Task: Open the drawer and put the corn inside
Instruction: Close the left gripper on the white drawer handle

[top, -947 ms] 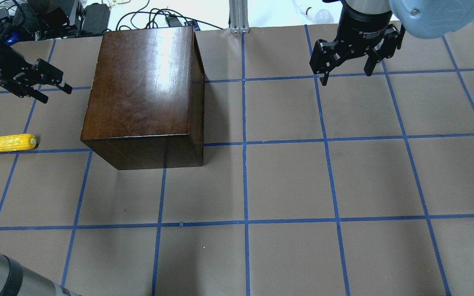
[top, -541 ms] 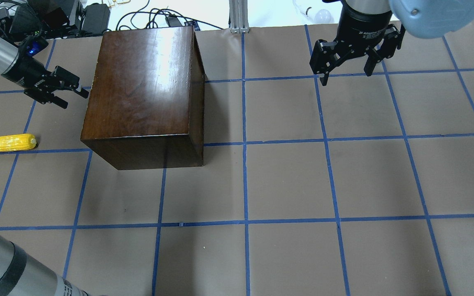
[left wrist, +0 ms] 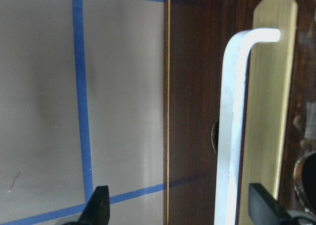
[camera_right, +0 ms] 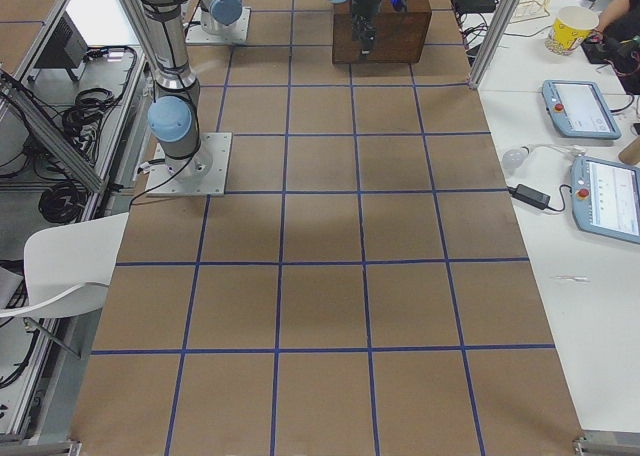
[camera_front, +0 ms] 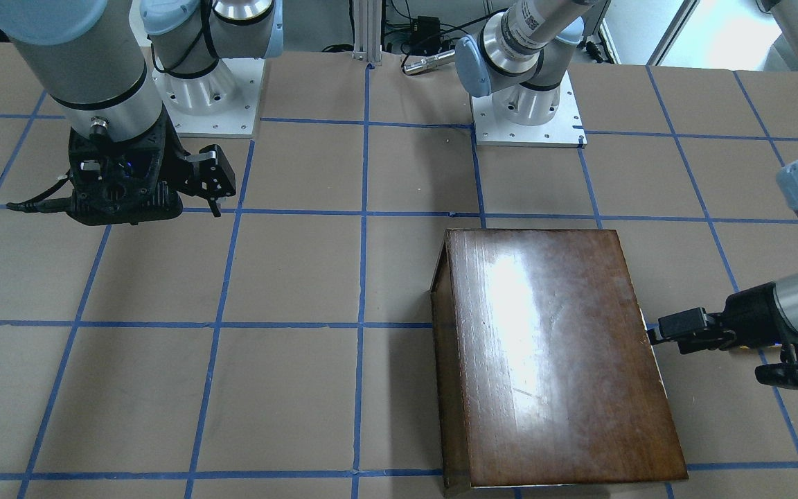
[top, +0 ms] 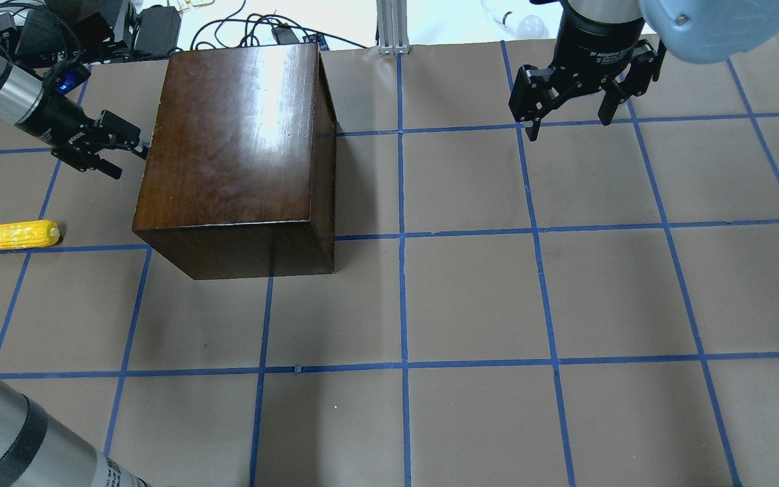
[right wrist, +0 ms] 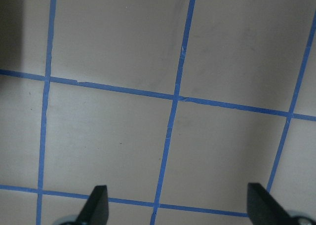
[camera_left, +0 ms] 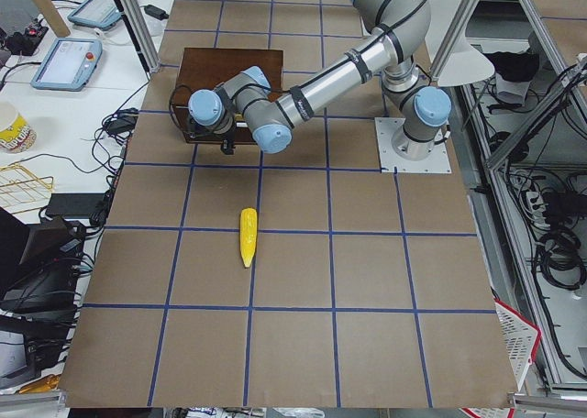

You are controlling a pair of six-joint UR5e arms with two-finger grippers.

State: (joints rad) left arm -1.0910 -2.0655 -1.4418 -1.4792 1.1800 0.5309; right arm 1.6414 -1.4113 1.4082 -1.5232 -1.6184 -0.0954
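**Left gripper at the drawer pull: a slipped grasp or a dragged box are the main hazards**

The left gripper sits at the wooden box with its fingers spread apart and holding nothing. In the left wrist view the white bar handle on its brass backplate lies between the two fingertips, nearer one finger than the other. The drawer looks fully pushed in.

Closing from this off-centre pose would probably let one finger meet the bar first, which could nudge the box sideways or leave a weak pinch that slips off mid-pull. The box stands free on the table with nothing bracing it. The right gripper hangs well apart with its fingers also spread and empty, so a stiff drawer might drag the whole box along instead of sliding out.

The corn lies flat on the table on the side the drawer faces, apart from the box. An arm drawing back on that side could knock it and set it rolling.

Count: one box, one drawer seen, one handle, one corn cob, two grippers
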